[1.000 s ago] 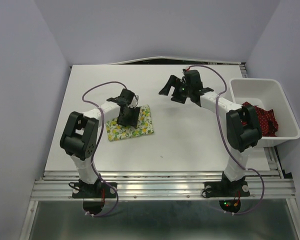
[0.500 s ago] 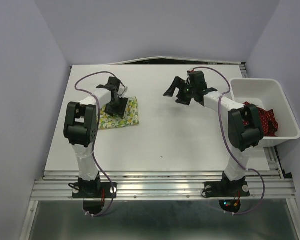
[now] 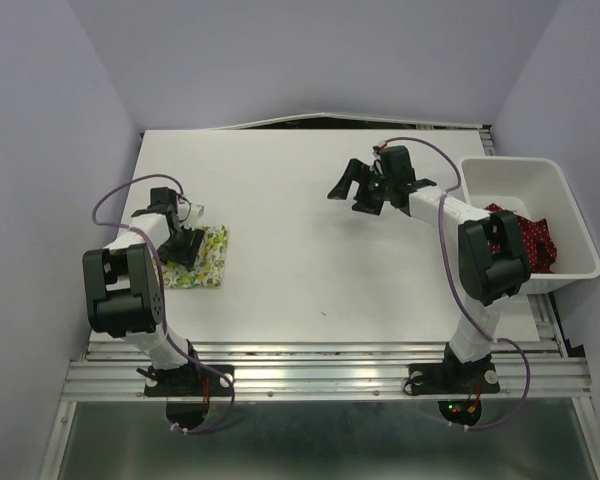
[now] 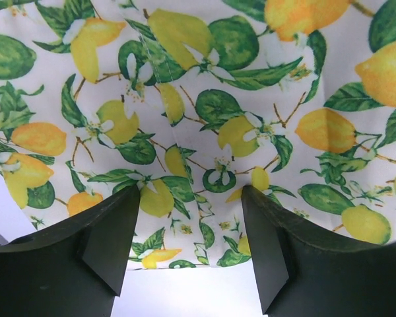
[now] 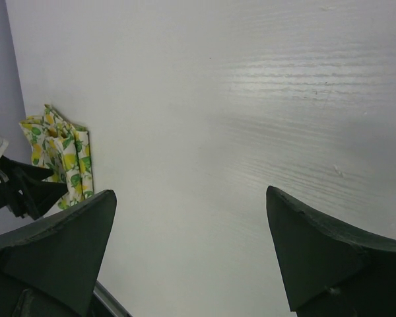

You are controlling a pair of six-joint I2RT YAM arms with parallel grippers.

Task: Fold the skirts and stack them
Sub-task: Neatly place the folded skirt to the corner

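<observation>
The folded lemon-print skirt lies flat near the table's left edge. It fills the left wrist view and shows small at the left of the right wrist view. My left gripper sits low over it, jaws open, fingertips on or just above the cloth near its edge; midpoint. The red dotted skirt lies crumpled in the white bin. My right gripper hovers wide open and empty over the table's back middle.
The white bin stands at the table's right edge. The purple wall runs close along the left side by the lemon skirt. White table surface lies between the two arms.
My left gripper has slid left with the lemon skirt under it, from left of centre to the table's left edge. The right gripper has barely shifted.
</observation>
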